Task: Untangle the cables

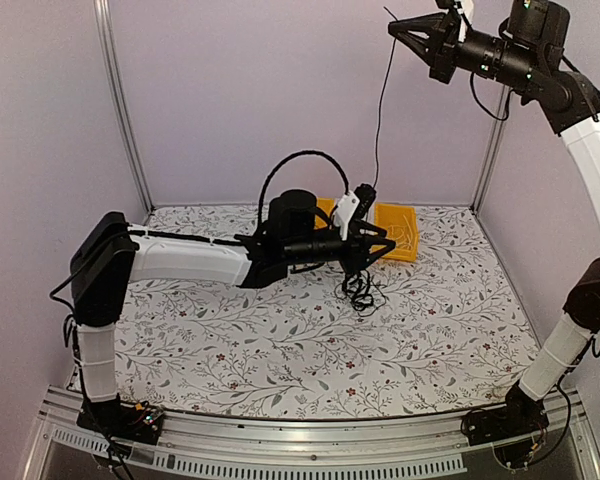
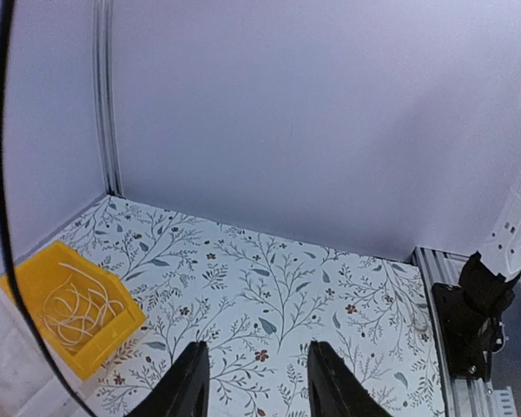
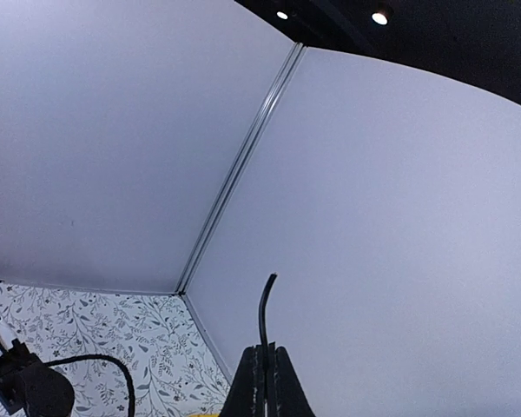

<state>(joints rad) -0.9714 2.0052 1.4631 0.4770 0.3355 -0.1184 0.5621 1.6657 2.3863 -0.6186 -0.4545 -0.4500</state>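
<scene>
A small clump of thin black cables lies on the flowered table, just below my left gripper. One thin strand runs straight up from behind that gripper to my right gripper, held high near the back wall. In the right wrist view my right gripper is shut on this cable, and its short end sticks out past the fingertips. In the left wrist view my left gripper is open with only table between its fingers. The clump is out of that view.
A yellow bin stands at the back of the table behind the left gripper. It also shows in the left wrist view, holding pale strands. The enclosure walls close in the back and both sides. The right arm's base stands at the table's edge.
</scene>
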